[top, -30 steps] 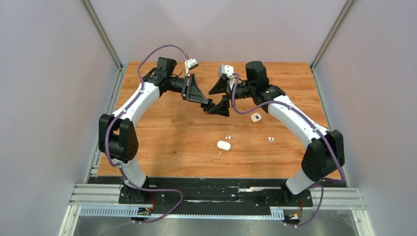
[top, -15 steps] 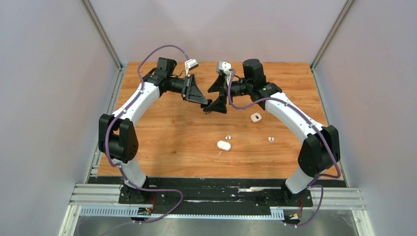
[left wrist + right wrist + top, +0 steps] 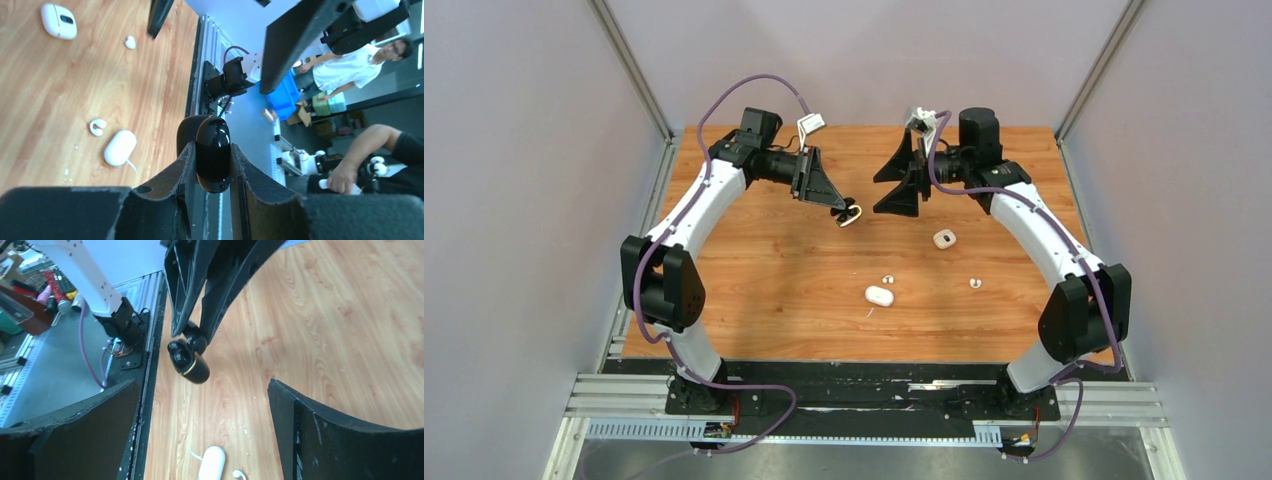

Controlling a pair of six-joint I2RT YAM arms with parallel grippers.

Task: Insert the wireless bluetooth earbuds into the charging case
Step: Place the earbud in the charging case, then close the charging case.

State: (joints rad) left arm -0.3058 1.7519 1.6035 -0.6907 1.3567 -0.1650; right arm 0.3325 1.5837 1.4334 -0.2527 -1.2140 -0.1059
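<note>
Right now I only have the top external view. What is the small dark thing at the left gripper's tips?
Observer: A glossy black oval charging case, clamped between the left gripper pads. The left wrist view shows it close up.
Operator: Lid open or shut?
Observer: It looks open. The right wrist view shows two black halves apart, with a gold band around one of them.
Operator: Is the right gripper carrying anything?
Observer: No. In its own wrist view the right gripper has its jaws spread wide with nothing between them.
</note>
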